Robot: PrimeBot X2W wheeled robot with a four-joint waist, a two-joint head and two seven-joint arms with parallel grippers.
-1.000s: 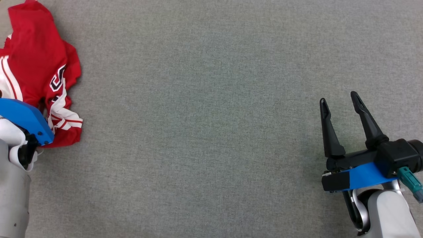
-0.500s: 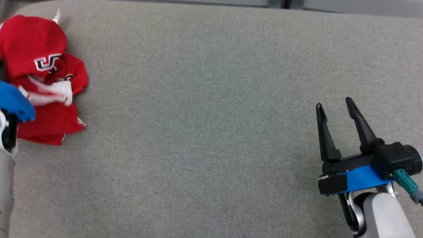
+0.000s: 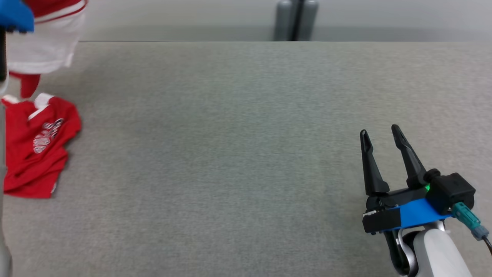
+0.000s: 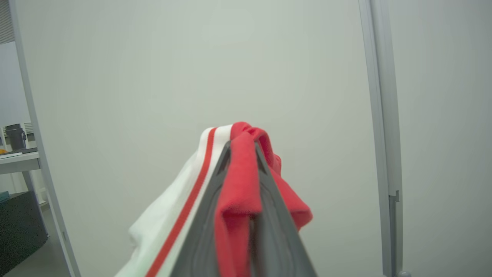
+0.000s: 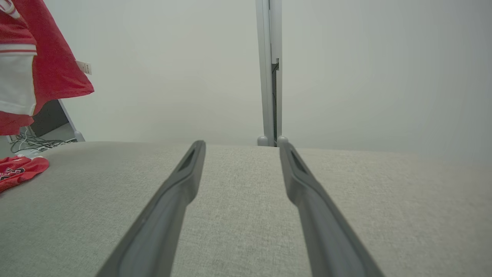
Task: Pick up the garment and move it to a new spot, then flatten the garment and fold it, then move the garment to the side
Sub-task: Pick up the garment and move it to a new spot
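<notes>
Right pincer (image 3: pixel 379 130): spread wide, low at near right.
Desk (image 3: pixel 246 154): open grey cloth stretched leftward from that pincer, wide and flat.
Garment (image 3: pixel 34 161): red and white, hung lifted, a separate one heaped at the desk's left edge.
Left pincer (image 4: pixel 243 146): pinched a red fold, raised at far left.
Far edge: ran straight, a grey post (image 3: pixel 294 19) standing behind it.

Grey fabric-covered table (image 3: pixel 246 154); a red garment (image 3: pixel 34 161) rests at its left edge.
</notes>
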